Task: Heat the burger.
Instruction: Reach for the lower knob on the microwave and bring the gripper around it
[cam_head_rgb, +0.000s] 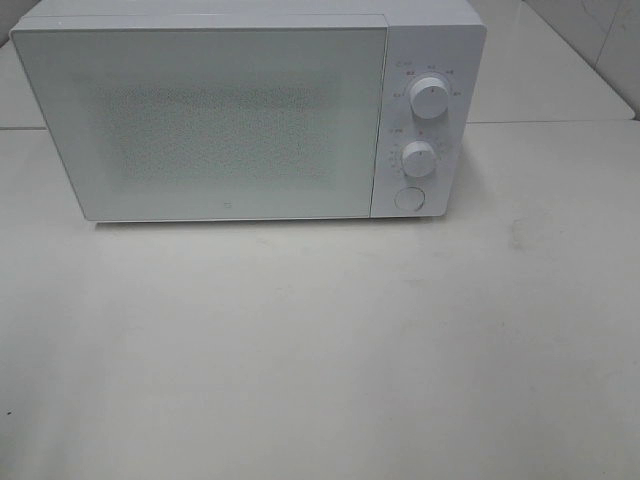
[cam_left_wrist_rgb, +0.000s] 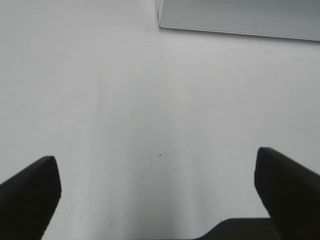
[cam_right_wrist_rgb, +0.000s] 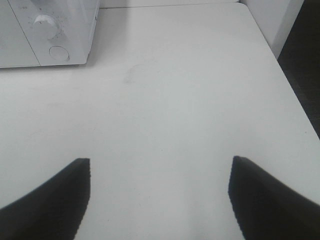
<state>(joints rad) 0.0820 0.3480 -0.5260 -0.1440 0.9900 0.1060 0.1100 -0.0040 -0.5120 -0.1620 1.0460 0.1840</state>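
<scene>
Burger is not where you can see it: none of the three views shows it. You cannot tell whether it sits inside the microwave (cam_head_rgb: 240, 110), because the door (cam_head_rgb: 200, 120) is shut and its dotted window is too pale to see through. The microwave stands at the back of the bench (cam_head_rgb: 320, 350). To the right of its door you have an upper knob (cam_head_rgb: 431, 96), a lower knob (cam_head_rgb: 419, 158) and a round button (cam_head_rgb: 408, 198) beneath them.

Your left hand (cam_left_wrist_rgb: 155, 161) hangs over bare bench, out in front of the door's lower corner. Its dark fingers (cam_left_wrist_rgb: 30, 195) are spread wide with nothing between them.

Your right hand (cam_right_wrist_rgb: 160, 164) is over the bench on the control-panel side, well apart from the microwave, fingers (cam_right_wrist_rgb: 50, 200) also parted and empty. Neither hand shows in the high view.
</scene>
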